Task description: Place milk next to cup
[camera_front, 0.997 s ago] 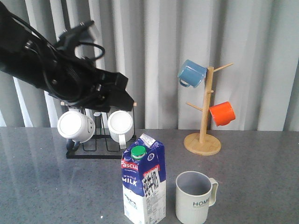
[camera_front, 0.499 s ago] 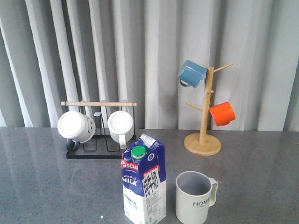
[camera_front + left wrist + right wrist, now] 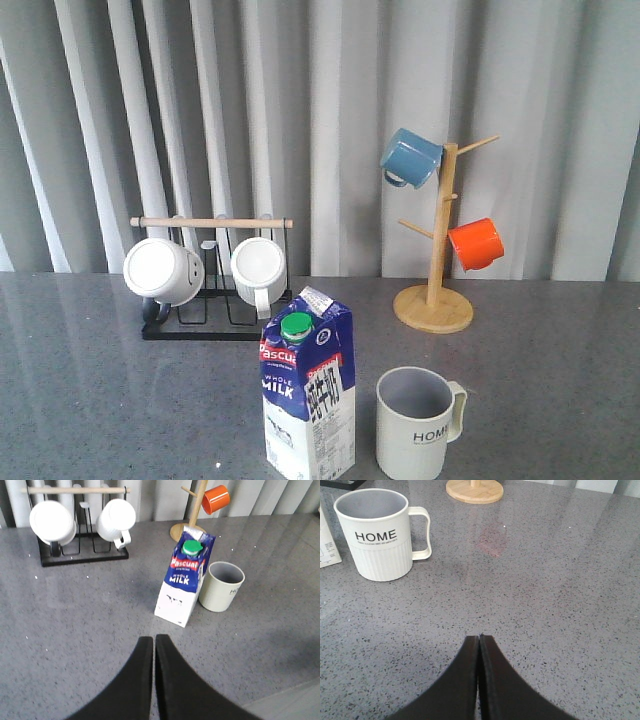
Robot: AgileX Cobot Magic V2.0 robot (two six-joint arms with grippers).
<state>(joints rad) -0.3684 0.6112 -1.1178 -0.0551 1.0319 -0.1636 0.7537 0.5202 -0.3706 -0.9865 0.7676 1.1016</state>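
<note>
The milk carton (image 3: 308, 393) stands upright at the lower centre of the front view, just beside the HOME mug (image 3: 420, 423), which sits to its right, apart from it. The left gripper (image 3: 153, 645) and right gripper (image 3: 479, 642) are both pressed together, holding nothing, above the grey table (image 3: 90, 400).

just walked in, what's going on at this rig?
Nothing is being handled right now. The milk stands upright on the table just beside the cup, with a small gap between them, so the placement looks done. The left gripper and the right gripper are both shut, empty and off the objects. Neither arm shows in the front view.
</note>
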